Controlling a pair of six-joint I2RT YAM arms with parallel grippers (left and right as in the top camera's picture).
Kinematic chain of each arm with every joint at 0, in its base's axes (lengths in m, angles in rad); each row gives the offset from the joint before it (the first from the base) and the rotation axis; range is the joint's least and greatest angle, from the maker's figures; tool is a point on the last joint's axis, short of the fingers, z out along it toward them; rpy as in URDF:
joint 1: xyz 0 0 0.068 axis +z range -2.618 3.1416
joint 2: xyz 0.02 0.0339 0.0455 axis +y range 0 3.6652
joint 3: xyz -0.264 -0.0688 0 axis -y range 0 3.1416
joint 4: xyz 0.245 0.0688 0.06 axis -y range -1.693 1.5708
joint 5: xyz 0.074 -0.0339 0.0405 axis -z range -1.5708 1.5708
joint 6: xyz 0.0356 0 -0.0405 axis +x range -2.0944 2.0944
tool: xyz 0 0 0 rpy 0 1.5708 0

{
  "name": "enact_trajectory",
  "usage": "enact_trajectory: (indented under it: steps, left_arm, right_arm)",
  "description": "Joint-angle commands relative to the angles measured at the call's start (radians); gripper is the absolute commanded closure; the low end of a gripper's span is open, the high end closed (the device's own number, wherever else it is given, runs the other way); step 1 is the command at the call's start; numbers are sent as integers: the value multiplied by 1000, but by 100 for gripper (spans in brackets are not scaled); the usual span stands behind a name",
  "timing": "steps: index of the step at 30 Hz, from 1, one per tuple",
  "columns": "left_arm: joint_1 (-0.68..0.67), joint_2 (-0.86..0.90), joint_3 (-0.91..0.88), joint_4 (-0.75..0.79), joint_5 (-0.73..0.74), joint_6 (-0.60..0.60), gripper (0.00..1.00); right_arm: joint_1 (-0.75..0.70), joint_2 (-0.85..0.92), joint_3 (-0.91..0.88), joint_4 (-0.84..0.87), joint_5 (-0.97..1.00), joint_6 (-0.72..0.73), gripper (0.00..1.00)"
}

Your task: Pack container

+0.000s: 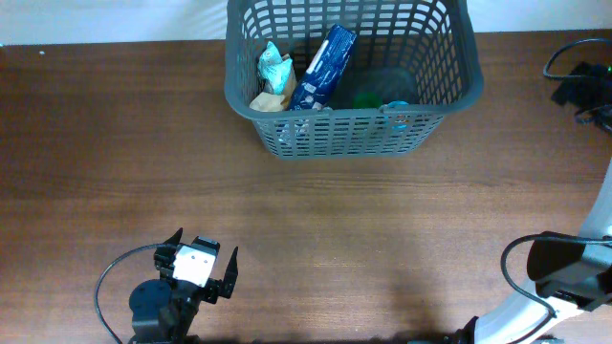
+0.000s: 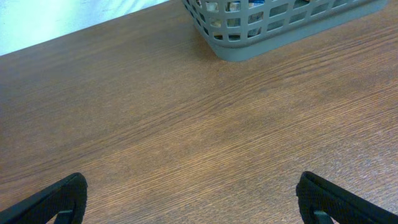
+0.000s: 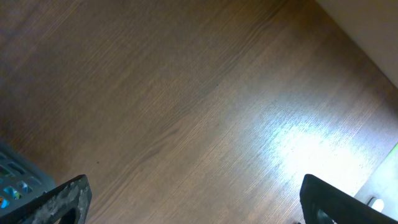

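The container [image 1: 354,129], a dark grey slotted basket, stands at the far middle of the wooden table. Inside it lie a teal packet [image 1: 275,67], a blue pack [image 1: 323,65], a green-lidded jar [image 1: 368,96] and a small blue-topped tub [image 1: 397,107]. My left gripper [image 1: 204,246] is near the table's front left, far from the basket, open and holding nothing. In the left wrist view the left gripper [image 2: 193,202] hangs over bare wood, with the container's wall [image 2: 280,31] ahead. My right gripper [image 3: 196,205] is open over bare wood, the container's corner [image 3: 18,180] at the far left.
The right arm's base and link [image 1: 564,272] sit at the front right corner. My right gripper and its cable hang at the far right edge. A pale wall or cloth borders the table's far side [image 1: 115,19].
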Motion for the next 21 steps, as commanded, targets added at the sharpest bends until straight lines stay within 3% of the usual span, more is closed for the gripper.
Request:
enact_trajectory:
  steps: [1,21]
  left_arm:
    - [4,-11,-7,-4,-7,5,1]
    - [4,-11,-7,-4,-7,5,1]
  right_arm:
    - [-5,-2,-6,1,12,8,1]
    - [-3,-23,-6,55,12,5,1]
